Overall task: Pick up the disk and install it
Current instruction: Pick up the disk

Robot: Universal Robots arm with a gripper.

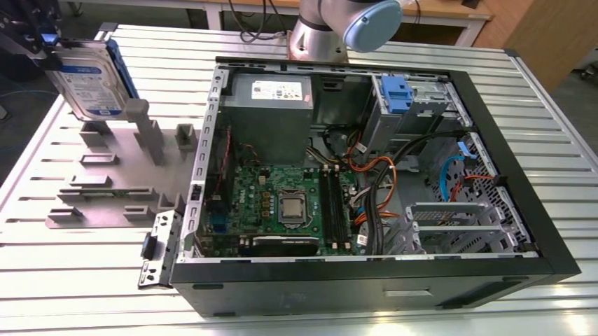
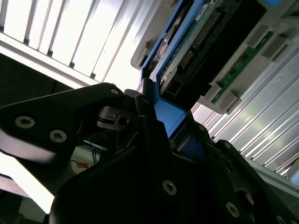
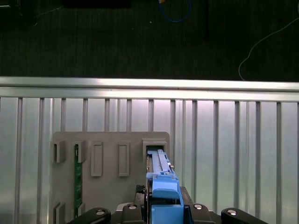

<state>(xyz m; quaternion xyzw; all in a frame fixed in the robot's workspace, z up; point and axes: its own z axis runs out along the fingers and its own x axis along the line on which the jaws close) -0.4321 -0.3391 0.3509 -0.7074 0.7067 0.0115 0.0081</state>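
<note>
Disk [image 1: 89,73] in tool [image 2: 169,120], label in exterior view

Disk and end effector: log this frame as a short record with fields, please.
end effector: shut on the blue-railed end of the disk
disk pose: upright on edge, over the grey holder plate at the exterior view's left
lift: cannot tell whether it is clear of the slot
install: not done; disk is outside the open computer case
surface: slatted metal table
</note>
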